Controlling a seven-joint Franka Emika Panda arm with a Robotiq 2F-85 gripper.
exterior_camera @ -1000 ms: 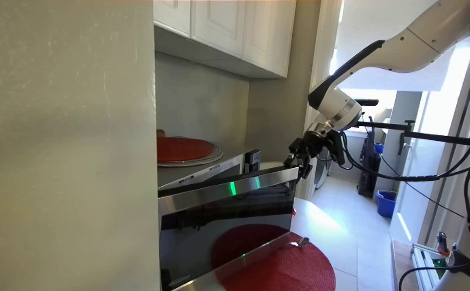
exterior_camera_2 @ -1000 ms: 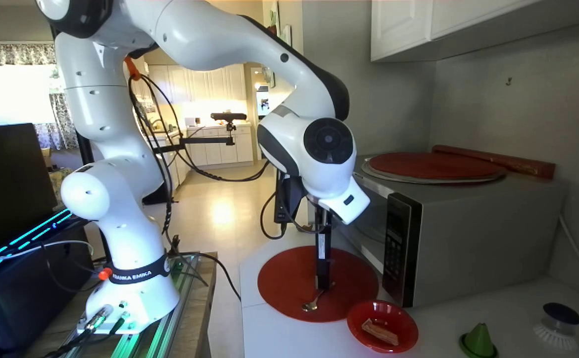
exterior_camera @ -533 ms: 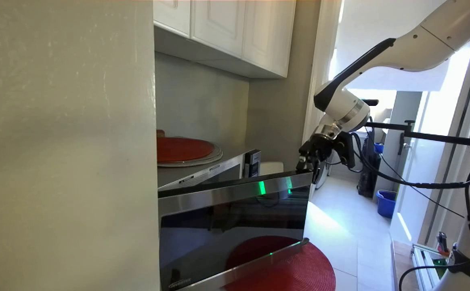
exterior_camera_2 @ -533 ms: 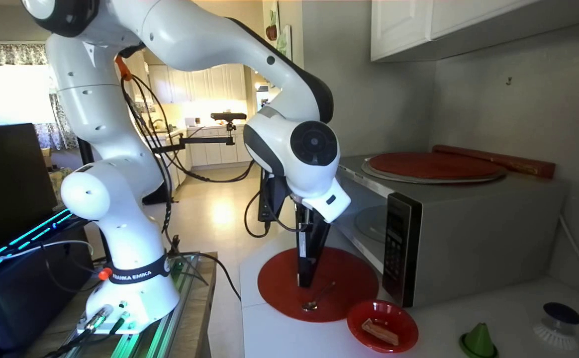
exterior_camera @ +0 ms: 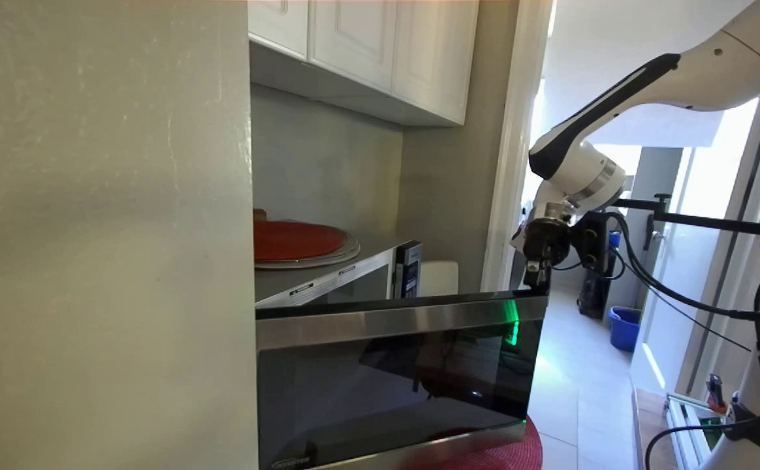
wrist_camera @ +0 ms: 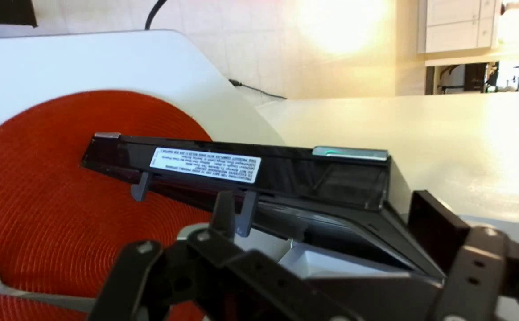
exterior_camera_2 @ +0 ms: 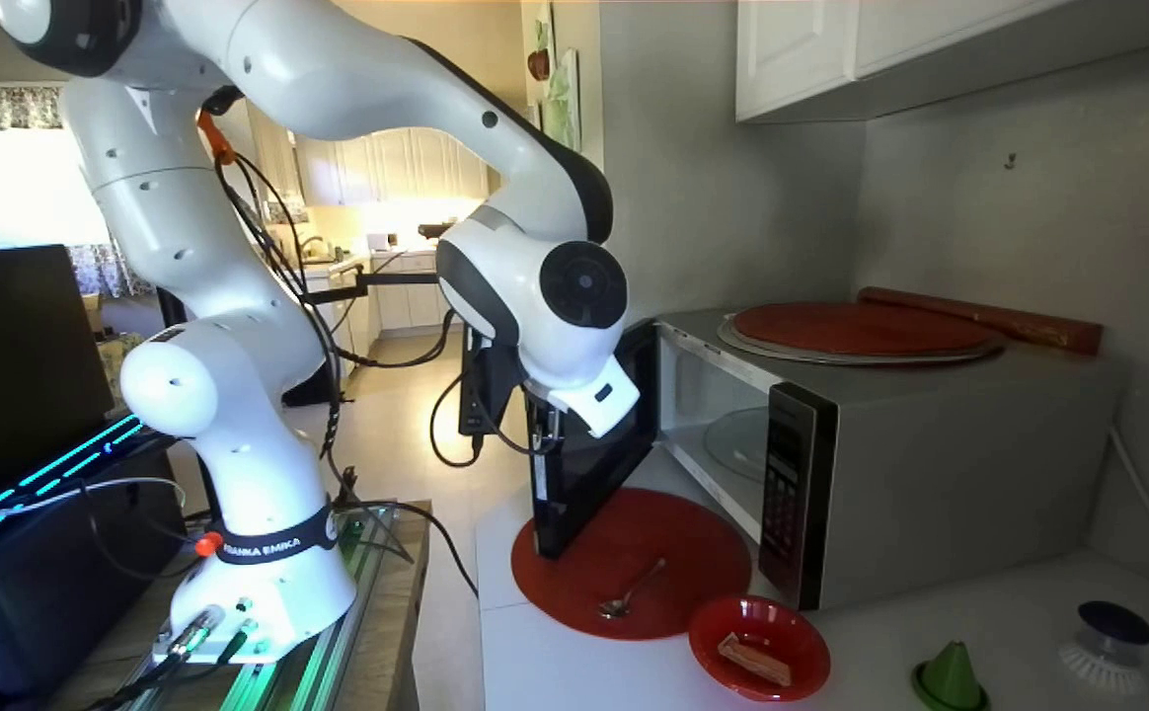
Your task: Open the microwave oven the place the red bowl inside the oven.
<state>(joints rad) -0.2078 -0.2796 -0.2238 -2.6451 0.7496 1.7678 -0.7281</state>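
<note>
The microwave oven (exterior_camera_2: 959, 474) stands on the counter with its door (exterior_camera_2: 599, 444) swung wide open. The dark glass door fills the front in an exterior view (exterior_camera: 393, 378). My gripper (exterior_camera: 538, 277) is at the top corner of the door's free edge. In the wrist view, my gripper (wrist_camera: 331, 211) is open, its fingers wide apart on either side of the door (wrist_camera: 339, 174); I see no firm grip. The red bowl (exterior_camera_2: 800, 632) sits on the counter by the oven's control-panel corner, with a brownish block in it. The bowl is hidden in the view facing the door.
A round red placemat (exterior_camera_2: 693, 553) with a spoon (exterior_camera_2: 624, 602) on it lies under the door's swing. A green cone (exterior_camera_2: 952, 676) and a brush (exterior_camera_2: 1110, 642) stand right of the bowl. Mats (exterior_camera_2: 861, 331) lie on the oven. Cupboards (exterior_camera_2: 890, 49) hang above.
The door has swung further open, its free edge moving away from the oven body. My gripper moved along with it. The oven's pale inside now shows more. The bowl has not moved.
</note>
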